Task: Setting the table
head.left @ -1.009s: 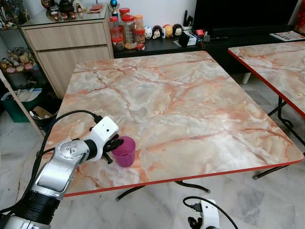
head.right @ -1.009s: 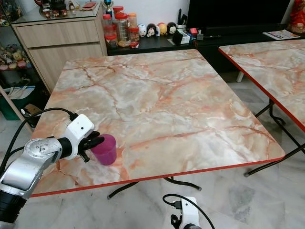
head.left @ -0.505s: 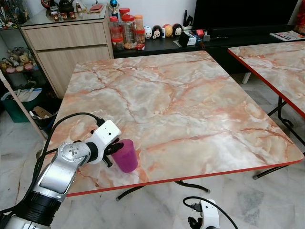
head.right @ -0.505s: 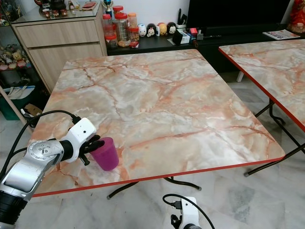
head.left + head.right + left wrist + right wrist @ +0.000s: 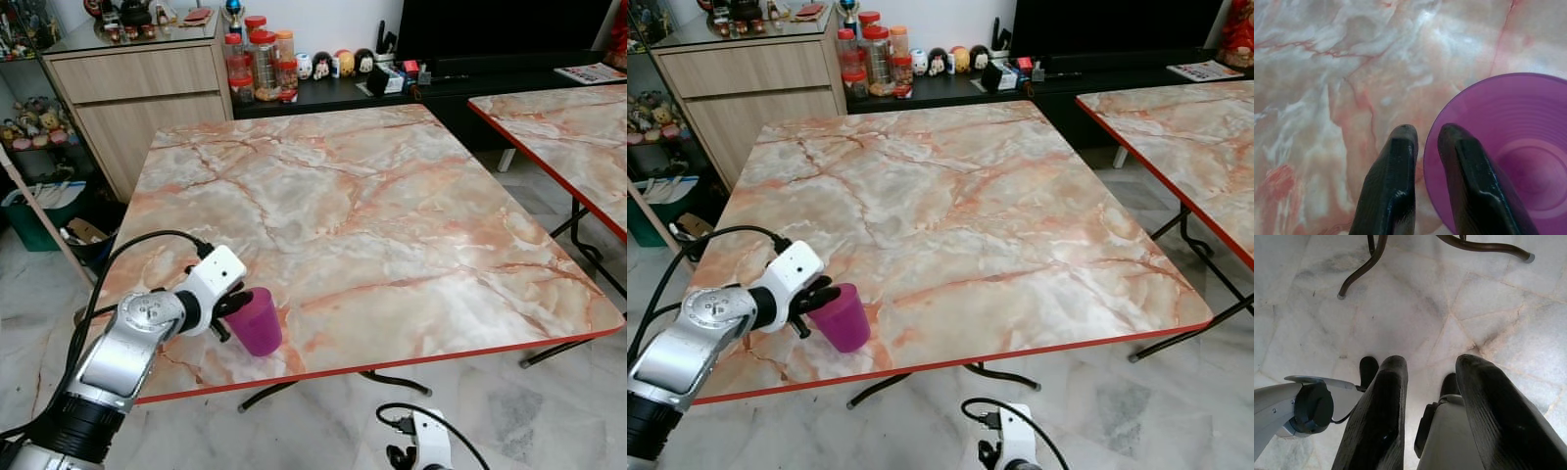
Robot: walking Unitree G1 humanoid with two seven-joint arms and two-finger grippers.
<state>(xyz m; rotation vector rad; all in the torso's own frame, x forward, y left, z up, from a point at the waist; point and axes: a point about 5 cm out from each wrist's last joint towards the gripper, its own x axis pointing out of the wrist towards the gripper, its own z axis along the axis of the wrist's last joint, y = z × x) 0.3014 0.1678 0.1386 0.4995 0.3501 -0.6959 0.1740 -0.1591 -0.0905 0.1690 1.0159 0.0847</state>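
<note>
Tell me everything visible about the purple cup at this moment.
The purple cup is translucent magenta-purple, apparently plastic, tapering from a wide round rim to a narrower base, with faint concentric rings inside. It looks empty. It is tilted, its mouth leaning toward the left gripper, near the marble-patterned table's front left corner, close to the red edge. The gripper pinches its rim wall, one black finger inside and the other outside. Whether its base touches the tabletop cannot be told.
</note>
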